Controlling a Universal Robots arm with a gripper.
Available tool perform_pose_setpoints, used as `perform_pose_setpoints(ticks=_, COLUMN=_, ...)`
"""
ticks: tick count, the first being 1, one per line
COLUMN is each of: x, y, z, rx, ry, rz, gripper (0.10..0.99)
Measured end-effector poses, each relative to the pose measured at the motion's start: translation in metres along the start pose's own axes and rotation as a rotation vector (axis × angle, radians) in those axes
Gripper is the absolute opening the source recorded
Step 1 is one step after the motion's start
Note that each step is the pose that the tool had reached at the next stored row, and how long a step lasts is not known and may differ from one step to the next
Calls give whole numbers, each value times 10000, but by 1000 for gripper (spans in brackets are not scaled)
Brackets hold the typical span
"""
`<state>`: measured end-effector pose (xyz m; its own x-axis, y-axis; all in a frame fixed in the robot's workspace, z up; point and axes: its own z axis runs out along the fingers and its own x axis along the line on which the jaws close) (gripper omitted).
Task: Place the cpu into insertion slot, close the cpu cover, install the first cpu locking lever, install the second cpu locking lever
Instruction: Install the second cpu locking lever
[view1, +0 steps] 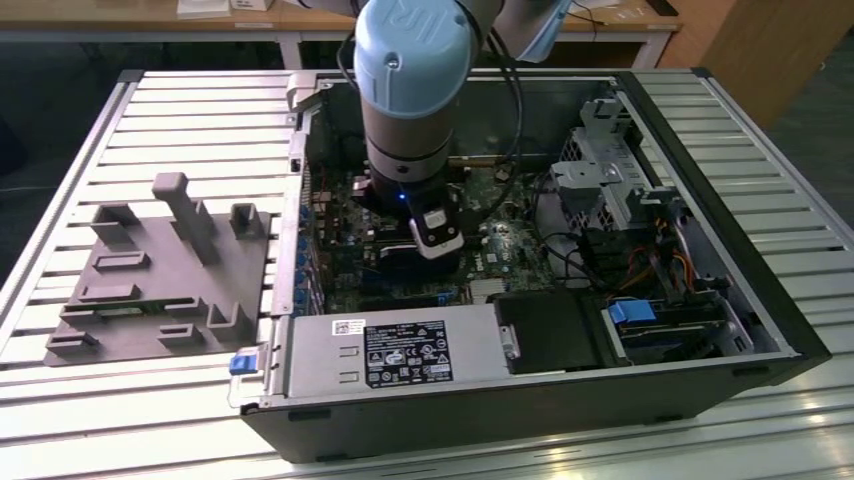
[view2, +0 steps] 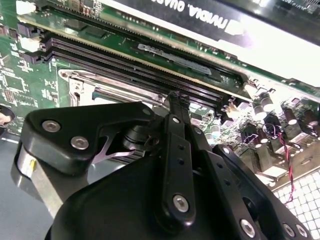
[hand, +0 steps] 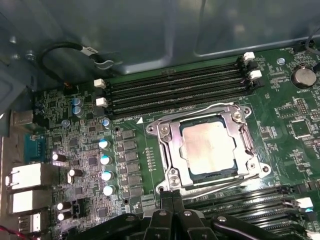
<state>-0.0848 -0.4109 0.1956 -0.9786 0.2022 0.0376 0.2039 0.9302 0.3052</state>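
A slatted metal counter carries an open computer case lying on its side, with a grey block of holders on the counter just beside the case's outer wall, toward the exterior view's left. The arm reaches straight down into the case, over the green board. In the first wrist view the cpu lies flat in the insertion slot, its pale metal top showing through the window of the cpu cover, which is down around it. Long black memory slots run along both sides of the socket. The tool hangs just beside the socket's edge, its fingers pressed together with nothing between them.
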Motion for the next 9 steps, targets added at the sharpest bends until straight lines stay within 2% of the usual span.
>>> perform_pose_setpoints(ticks=9, x=14, y=33, z=38, rx=-41, ry=8, rz=0, gripper=102)
